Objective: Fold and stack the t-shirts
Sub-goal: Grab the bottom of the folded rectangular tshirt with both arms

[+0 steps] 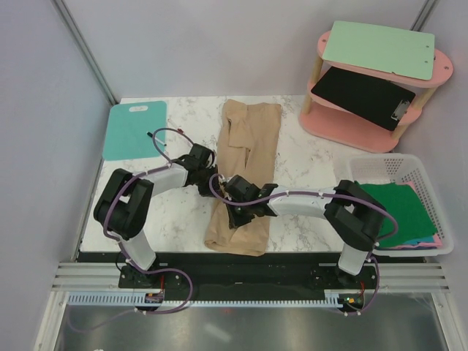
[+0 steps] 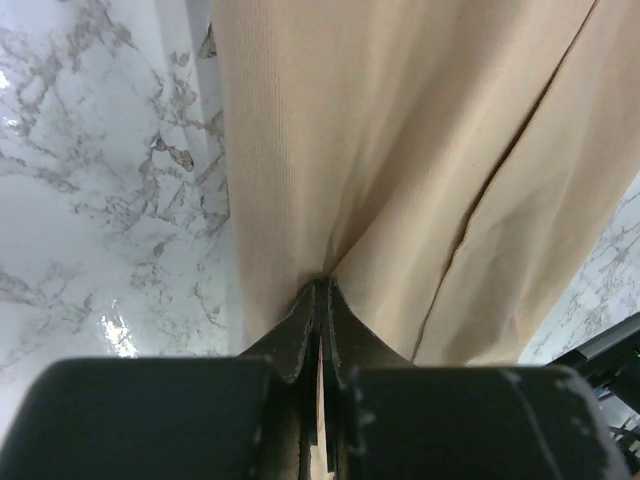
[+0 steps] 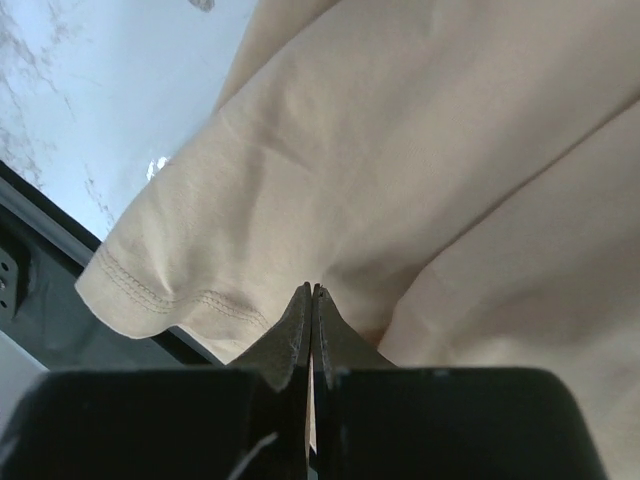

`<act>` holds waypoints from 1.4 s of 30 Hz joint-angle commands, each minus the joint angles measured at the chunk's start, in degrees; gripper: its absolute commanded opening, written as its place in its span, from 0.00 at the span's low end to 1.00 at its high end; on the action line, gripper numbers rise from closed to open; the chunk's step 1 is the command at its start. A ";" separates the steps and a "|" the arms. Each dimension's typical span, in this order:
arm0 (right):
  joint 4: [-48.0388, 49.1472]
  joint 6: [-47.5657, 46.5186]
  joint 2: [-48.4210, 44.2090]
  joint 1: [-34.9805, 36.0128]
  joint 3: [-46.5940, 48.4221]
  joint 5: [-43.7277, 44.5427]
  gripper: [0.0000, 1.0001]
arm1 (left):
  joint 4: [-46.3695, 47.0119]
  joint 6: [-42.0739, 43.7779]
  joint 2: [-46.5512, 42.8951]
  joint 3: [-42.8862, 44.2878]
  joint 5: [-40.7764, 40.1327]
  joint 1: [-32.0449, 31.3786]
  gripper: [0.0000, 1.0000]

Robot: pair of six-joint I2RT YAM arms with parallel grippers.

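A light tan t-shirt (image 1: 252,131) lies as a long narrow strip down the middle of the marble table (image 1: 314,164), its near end hanging over the front edge. My left gripper (image 1: 212,170) is at the strip's left edge, halfway along. In the left wrist view it (image 2: 322,287) is shut on a pinched fold of the tan cloth (image 2: 380,150). Just nearer, my right gripper (image 1: 233,208) is over the strip. The right wrist view shows it (image 3: 312,291) shut on the tan cloth (image 3: 420,150) beside a stitched hem. Green (image 1: 395,208), blue (image 1: 413,240) and pink (image 1: 437,238) t-shirts lie in a basket.
The white basket (image 1: 395,161) stands at the table's right edge. A teal board (image 1: 133,129) lies at the back left. A pink two-tier shelf (image 1: 322,121) at the back right holds a mint-green clipboard (image 1: 376,47) and a black one (image 1: 362,93). Grey walls close in both sides.
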 commanded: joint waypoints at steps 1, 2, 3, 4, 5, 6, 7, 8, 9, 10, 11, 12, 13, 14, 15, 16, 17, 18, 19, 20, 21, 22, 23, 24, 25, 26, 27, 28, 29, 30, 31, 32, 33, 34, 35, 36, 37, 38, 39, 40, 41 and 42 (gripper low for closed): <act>-0.93 1.24 3.33 2.20 1.95 -0.61 0.00 | -0.95 1.83 1.33 3.06 -4.93 0.07 0.02; -1.63 1.33 3.68 2.38 1.96 -0.60 0.00 | -1.48 2.01 1.76 3.68 -5.98 0.16 0.02; -2.77 1.50 3.95 2.64 1.78 -0.25 0.00 | -1.92 2.19 2.03 4.03 -6.51 0.42 0.02; -3.39 1.59 4.47 2.99 1.61 0.18 0.00 | -2.71 2.45 2.38 4.38 -6.86 0.51 0.02; -4.09 1.59 4.65 3.08 1.43 0.45 0.00 | -3.06 2.71 3.34 5.08 -7.48 1.03 0.02; -5.93 1.59 4.83 3.26 1.25 0.89 0.00 | -3.42 2.72 3.78 5.44 -7.57 1.30 0.02; -6.73 1.59 4.92 3.26 0.73 1.85 0.00 | -3.86 2.98 4.22 5.79 -7.48 1.65 0.02; -8.04 1.77 4.83 3.26 0.29 2.21 0.00 | -4.03 3.07 4.49 5.97 -7.57 2.17 0.02; -8.49 1.86 4.57 3.26 -0.32 2.64 0.00 | -4.12 2.98 4.67 5.88 -7.66 2.44 0.02; -8.93 1.86 3.96 3.26 -1.46 3.00 0.00 | -4.04 3.07 4.75 5.88 -7.92 2.70 0.02; -9.72 1.95 3.69 3.34 -2.08 3.35 0.00 | -4.21 3.15 4.93 5.88 -7.92 3.23 0.02; -9.90 2.21 3.43 3.26 -2.61 3.53 0.00 | -4.30 3.24 5.37 5.88 -8.01 3.50 0.02; -10.16 2.12 2.73 3.26 -3.75 3.62 0.00 | -4.39 3.33 5.63 6.05 -8.01 3.76 0.02; -10.25 2.38 2.37 3.34 -4.28 3.53 0.00 | -4.73 3.50 5.90 6.14 -8.10 4.46 0.02; -10.43 2.39 1.59 3.26 -5.24 3.53 0.00 | -4.83 3.85 6.51 6.23 -8.10 4.81 0.02; -10.51 2.47 1.23 3.34 -5.69 3.53 0.00 | -5.09 3.94 6.77 6.32 -8.10 5.08 0.02; -10.86 2.47 0.88 3.35 -6.04 3.53 0.00 | -5.44 4.03 6.95 6.41 -8.53 5.78 0.02; -11.21 2.39 0.27 3.35 -6.48 3.53 0.00 | -5.27 4.38 7.13 6.41 -7.84 6.04 0.02; -11.39 2.39 0.00 3.35 -6.74 3.53 0.00 | -5.35 4.39 7.22 6.93 -7.75 6.22 0.02; -12.18 2.21 -0.96 3.35 -7.35 3.53 0.00 | -5.96 4.39 7.39 7.46 -8.01 6.57 0.02; -12.45 2.30 -1.23 3.35 -7.53 3.62 0.00 | -6.58 4.21 7.48 8.25 -9.14 6.75 0.02; -13.06 2.30 -1.41 3.35 -7.62 3.62 0.00 | -7.19 4.21 7.57 8.60 -9.50 7.18 0.02; -13.32 2.04 -1.85 3.43 -7.89 3.70 0.00 | -7.81 4.38 7.57 8.87 -9.77 7.54 0.02; -13.50 2.12 -2.11 3.35 -8.06 3.70 0.00 | -8.08 4.47 7.57 9.13 -9.68 7.89 0.02; -13.42 2.12 -2.29 3.26 -8.32 3.70 0.00 | -8.17 4.56 7.57 9.22 -9.85 8.68 0.02; -13.42 2.03 -2.46 3.34 -8.59 3.70 0.00 | -8.51 4.74 7.57 9.31 -9.94 9.03 0.02; -13.33 1.86 -2.47 3.52 -8.59 3.62 0.00 | -8.34 5.08 7.39 9.48 -8.99 9.30 0.02; -12.72 1.60 -2.47 3.43 -8.68 3.62 0.00 | -8.17 5.52 6.96 9.57 -8.28 9.47 0.02; -12.36 1.42 -2.38 3.61 -8.59 3.70 0.00 | -8.08 6.49 6.43 9.57 -7.40 9.39 0.02; -11.84 1.16 -2.46 3.70 -8.42 3.79 0.00 | -7.03 6.93 5.64 8.96 -4.78 9.39 0.02; -10.53 1.16 -2.47 3.87 -8.33 3.88 0.00 | -6.41 7.20 3.29 8.52 -3.45 9.30 0.02; -10.08 1.16 -2.47 3.96 -7.81 3.97 0.00 | -5.71 7.28 1.70 7.73 -2.31 9.21 0.02; -9.81 1.07 -2.38 4.05 -7.28 4.14 0.00 | -4.40 7.11 0.11 5.72 -0.38 9.12 0.02; -8.85 1.07 -2.38 4.14 -6.92 4.49 0.00 | -3.86 6.94 -2.08 4.49 0.25 8.77 0.02; -8.41 0.89 -2.64 4.31 -5.96 4.76 0.00 | -3.51 6.50 -5.93 3.26 0.86 8.60 0.02; -7.80 0.80 -2.82 4.31 -5.52 4.93 0.00 | -3.33 6.15 -8.40 0.55 1.74 8.51 0.02; -6.75 0.46 -3.08 4.49 -5.08 5.46 0.00 | -3.07 5.71 -10.60 -0.87 2.35 8.33 0.02; -6.47 0.36 -3.86 4.57 -3.86 5.90 0.00 | -3.07 4.75 -15.06 -2.45 2.80 8.24 0.02; -6.21 0.19 -4.31 4.58 -3.15 6.42 0.00 | -2.98 4.04 -17.28 -5.69 3.50 8.16 0.02; -5.86 0.10 -4.83 4.66 -2.53 7.65 0.00 | -2.28 3.25 -19.39 -7.55 4.20 7.90 0.02; -5.77 0.10 -5.88 4.58 -1.22 8.79 0.00 | -2.02 1.68 -21.68 -9.13 4.82 7.72 0.02; -5.77 0.01 -6.42 4.58 -0.51 9.85 0.00 | -1.75 0.79 -25.44 -12.46 5.87 7.54 0.02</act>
